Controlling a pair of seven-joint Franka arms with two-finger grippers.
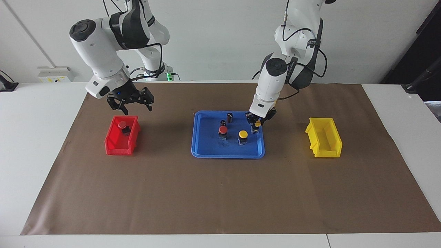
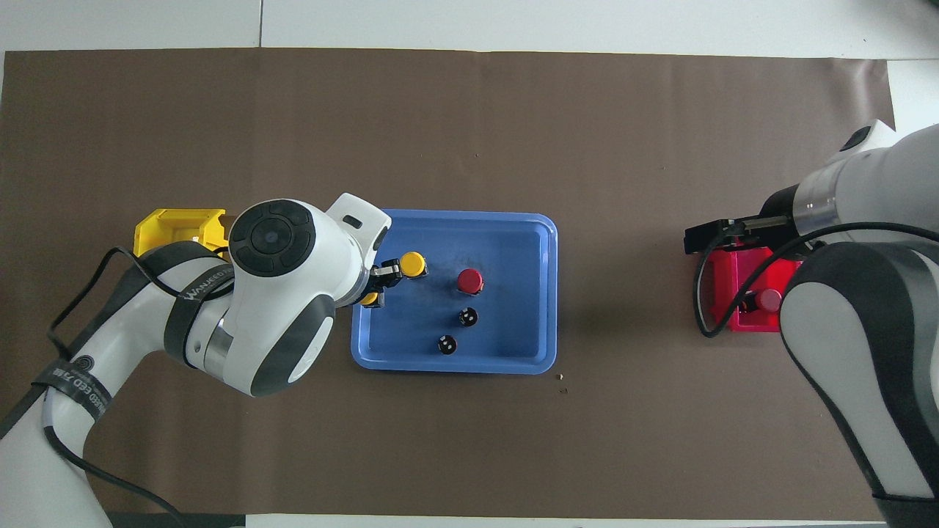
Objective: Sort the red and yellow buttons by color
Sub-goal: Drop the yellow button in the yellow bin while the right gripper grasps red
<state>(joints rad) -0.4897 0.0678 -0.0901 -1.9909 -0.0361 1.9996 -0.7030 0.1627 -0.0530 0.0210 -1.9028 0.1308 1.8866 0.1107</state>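
A blue tray [image 1: 206, 151] in the middle of the table holds a red button [image 1: 223, 130], a yellow button [image 1: 243, 134] and a second yellow button [image 1: 257, 123] at the tray's edge toward the left arm's end. My left gripper [image 1: 256, 126] is down in the tray at this second yellow button [image 2: 370, 298]. The other yellow button [image 2: 413, 264] and the red one [image 2: 469, 280] stand free. A second red button [image 1: 122, 124] lies in the red bin [image 1: 119, 146]. My right gripper [image 1: 132, 103] hangs open and empty above that bin.
Two dark capless cylinders [image 1: 229, 117] [image 1: 223, 122] stand in the tray, nearer to the robots than the red button. A yellow bin [image 1: 324, 146] sits toward the left arm's end, with nothing showing in it. Brown paper covers the table.
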